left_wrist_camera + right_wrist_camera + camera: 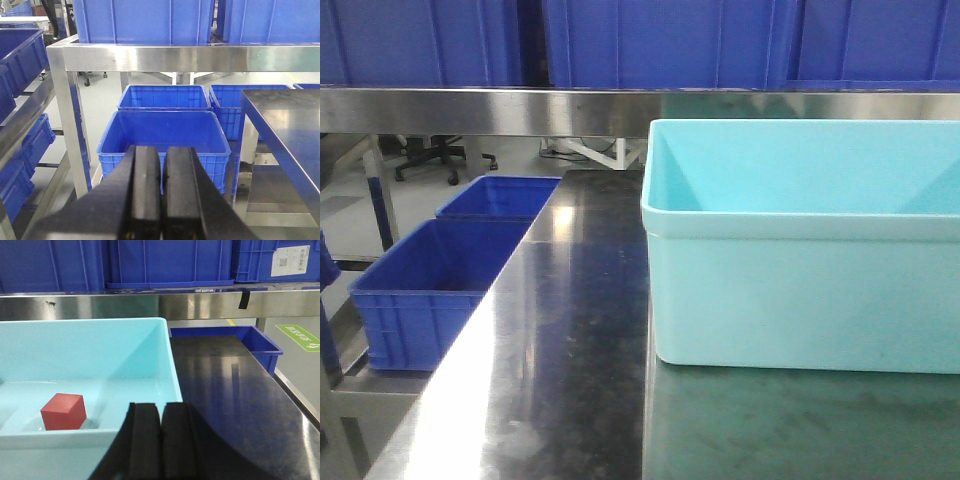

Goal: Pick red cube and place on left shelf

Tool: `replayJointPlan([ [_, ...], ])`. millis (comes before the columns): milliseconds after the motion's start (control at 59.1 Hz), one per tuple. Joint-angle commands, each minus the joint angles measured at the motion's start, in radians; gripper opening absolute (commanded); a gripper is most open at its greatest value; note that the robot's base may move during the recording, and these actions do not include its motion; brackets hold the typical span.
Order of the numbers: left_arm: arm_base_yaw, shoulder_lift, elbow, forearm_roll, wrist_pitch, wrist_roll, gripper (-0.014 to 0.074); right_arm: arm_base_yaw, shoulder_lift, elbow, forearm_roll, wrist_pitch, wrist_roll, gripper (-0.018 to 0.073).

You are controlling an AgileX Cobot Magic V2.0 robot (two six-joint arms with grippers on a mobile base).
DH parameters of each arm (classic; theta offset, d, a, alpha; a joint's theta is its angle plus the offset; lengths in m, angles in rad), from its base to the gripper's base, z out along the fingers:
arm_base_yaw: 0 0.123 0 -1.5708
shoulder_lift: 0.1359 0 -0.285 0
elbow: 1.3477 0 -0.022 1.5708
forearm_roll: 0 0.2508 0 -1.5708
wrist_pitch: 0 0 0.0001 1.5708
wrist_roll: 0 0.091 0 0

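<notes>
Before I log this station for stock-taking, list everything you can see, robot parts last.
Red cube: one, red, on the bin's floor.
Light turquoise plastic bin: one, turquoise, on the worktable.
Dark steel-topped worktable: one, dark and reflective, under the bin.
Stainless steel rack: at least one, silver, behind and left of the worktable.
Upper deep-blue plastic crates: three in the front view, blue, above the top rail.
Lower deep-blue plastic crates: two in the front view, blue, left of the worktable.
Black office chair: one, black, on the floor beyond the rack.
Left tool: one, black, shut, empty.
Right tool: one, black, shut, empty.
</notes>
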Motion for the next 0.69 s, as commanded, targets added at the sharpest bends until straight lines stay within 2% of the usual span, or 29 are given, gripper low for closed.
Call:
replayJointPlan([
  [0,-0.006,-0.016,0.023,-0.003,-0.088,-0.001,0.0102,0.002,-0.022,-0.015,-0.007,-0.091,-0.008,0.0046],
  [677,-0.006,-0.016,0.023,-0.003,-0.088,-0.001,0.0102,0.002,-0.022,-0.015,-0.007,-0.091,-0.008,0.0046],
])
